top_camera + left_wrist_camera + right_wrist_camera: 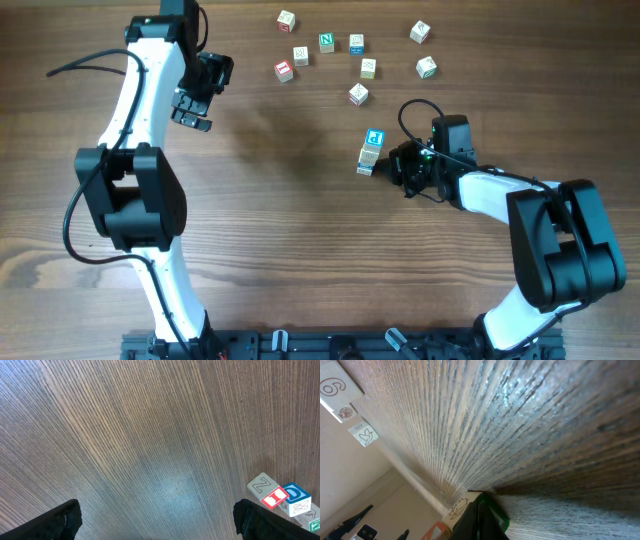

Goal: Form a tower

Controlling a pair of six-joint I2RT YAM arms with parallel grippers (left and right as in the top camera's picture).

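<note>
The left hand (190, 108) hangs over bare table (300, 250) in the upper left of the overhead frame. Its fingers are spread wide, it holds nothing, and it is well apart from the work. Right of it, across the upper centre, nine loose cubes (368, 67) lie scattered singly; the left wrist view catches a red-faced cube (273, 496) and two neighbours at its lower right. The tower (371, 150) stands right of centre, below the scatter, blue face uppermost. It is several cubes high, but the exact count cannot be read from above. The right hand (393, 162) lies just beside its base, fingers closed together with nothing seen between them; contact with the stack cannot be confirmed. Judgement: the task is partly done and most cubes are not yet stacked. The closed right hand, so near the base, risks toppling the tower.
</note>
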